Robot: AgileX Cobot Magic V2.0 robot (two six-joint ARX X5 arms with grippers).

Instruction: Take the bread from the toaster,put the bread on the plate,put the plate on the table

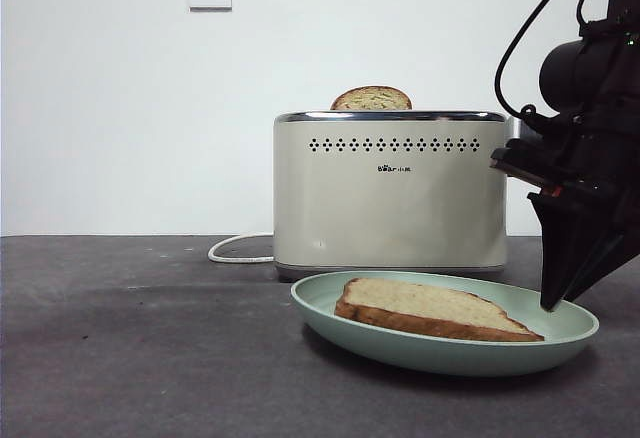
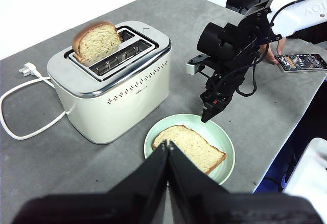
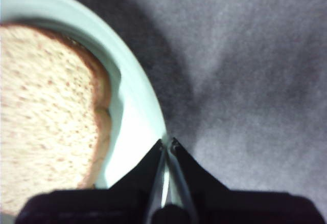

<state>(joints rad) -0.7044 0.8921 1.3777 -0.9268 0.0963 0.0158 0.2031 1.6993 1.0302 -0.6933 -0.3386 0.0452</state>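
The bread (image 1: 430,308) lies flat in the pale green plate (image 1: 330,303), which rests on the table (image 1: 120,358) in front of the cream toaster (image 1: 390,198). My right gripper (image 1: 550,303) comes down at the plate's right rim. In the right wrist view it (image 3: 167,143) is shut on the rim of the plate (image 3: 138,96), beside the bread (image 3: 46,106). In the left wrist view my left gripper (image 2: 168,144) is shut and empty, held above the plate (image 2: 225,142) and bread (image 2: 189,147), with the right gripper (image 2: 207,117) at the plate's far rim.
A second slice (image 1: 372,99) stands in a slot of the toaster (image 2: 117,91). Its white cord (image 2: 20,101) trails across the table. A hand holds a phone (image 2: 299,62) past the right arm. The table's edge (image 2: 276,157) runs close to the plate.
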